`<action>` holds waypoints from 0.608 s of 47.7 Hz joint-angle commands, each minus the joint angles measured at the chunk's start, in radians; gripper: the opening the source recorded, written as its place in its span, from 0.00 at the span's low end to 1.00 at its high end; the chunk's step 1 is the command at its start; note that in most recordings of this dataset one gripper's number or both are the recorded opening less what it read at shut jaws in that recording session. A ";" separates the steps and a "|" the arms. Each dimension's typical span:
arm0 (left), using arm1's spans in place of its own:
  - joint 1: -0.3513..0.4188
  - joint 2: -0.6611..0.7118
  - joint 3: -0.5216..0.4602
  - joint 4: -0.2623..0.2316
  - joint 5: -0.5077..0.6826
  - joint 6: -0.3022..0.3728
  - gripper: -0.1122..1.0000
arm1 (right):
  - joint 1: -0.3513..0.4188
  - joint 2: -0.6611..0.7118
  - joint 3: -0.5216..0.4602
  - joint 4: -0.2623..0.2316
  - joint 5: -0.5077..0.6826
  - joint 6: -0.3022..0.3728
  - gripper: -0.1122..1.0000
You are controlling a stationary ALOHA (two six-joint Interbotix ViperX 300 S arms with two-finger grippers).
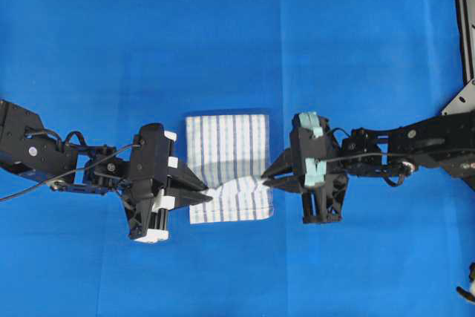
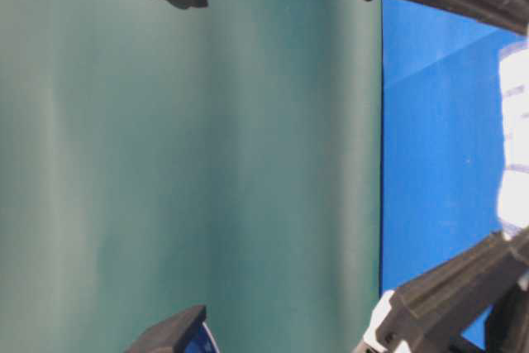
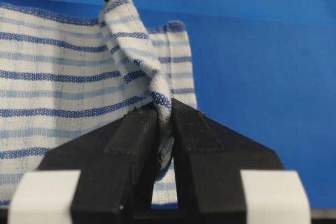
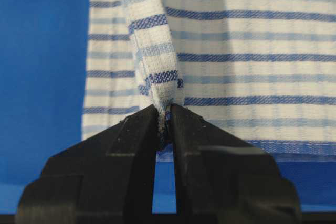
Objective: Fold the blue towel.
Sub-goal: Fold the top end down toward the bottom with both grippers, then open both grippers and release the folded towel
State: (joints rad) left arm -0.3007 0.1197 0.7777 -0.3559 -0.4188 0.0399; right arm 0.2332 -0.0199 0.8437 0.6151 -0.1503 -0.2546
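The towel [image 1: 226, 150] lay in the middle of the blue table cover [image 1: 111, 50]. The left gripper [image 1: 208, 193] pinched its left edge. The right gripper [image 1: 264, 176] pinched its right edge. A strip of cloth stretched between them.

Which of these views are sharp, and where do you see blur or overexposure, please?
Both wrist views are sharp: the blue towel shows its weave. The table-level view is soft, and the towel there is blown out white. The overhead view is evenly lit, with a faint shadow across the middle of the towel.
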 commanded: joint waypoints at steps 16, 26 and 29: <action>-0.021 0.009 -0.020 -0.003 -0.005 -0.005 0.29 | 0.028 0.008 -0.018 0.020 0.002 -0.002 0.29; -0.018 -0.003 0.008 -0.003 -0.002 -0.023 0.83 | 0.032 0.006 -0.023 0.020 0.002 -0.003 0.81; -0.012 -0.015 0.025 -0.002 0.000 -0.023 0.89 | 0.032 0.000 -0.023 0.018 0.002 -0.005 0.93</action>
State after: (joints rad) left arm -0.3175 0.1411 0.7961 -0.3574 -0.4157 0.0184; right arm 0.2592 -0.0031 0.8391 0.6320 -0.1473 -0.2562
